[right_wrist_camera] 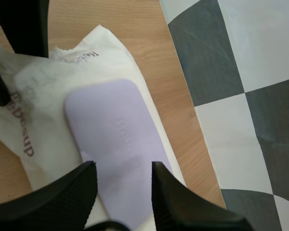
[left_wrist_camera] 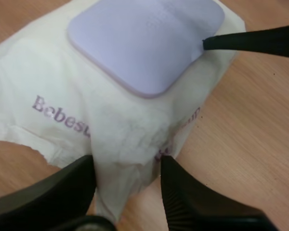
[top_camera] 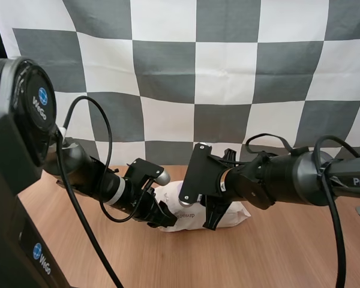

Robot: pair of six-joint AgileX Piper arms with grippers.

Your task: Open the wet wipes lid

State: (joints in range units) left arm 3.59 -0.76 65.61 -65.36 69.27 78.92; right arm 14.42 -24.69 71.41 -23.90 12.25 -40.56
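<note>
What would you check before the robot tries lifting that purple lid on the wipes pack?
1. Pack anchored: the left gripper is still closing on the crumpled end of the pack of wet wipes, which lies on the table. Not yet.
2. Lid position: the lid lies flat and shut, with nothing on top of it. Ok.
3. Right gripper ready: its fingers stand apart over one end of the lid. Ok.
4. Contact: one right fingertip meets the lid's edge. Ok.
5. Fingertip hooked under the lid's lip: cannot tell.
</note>
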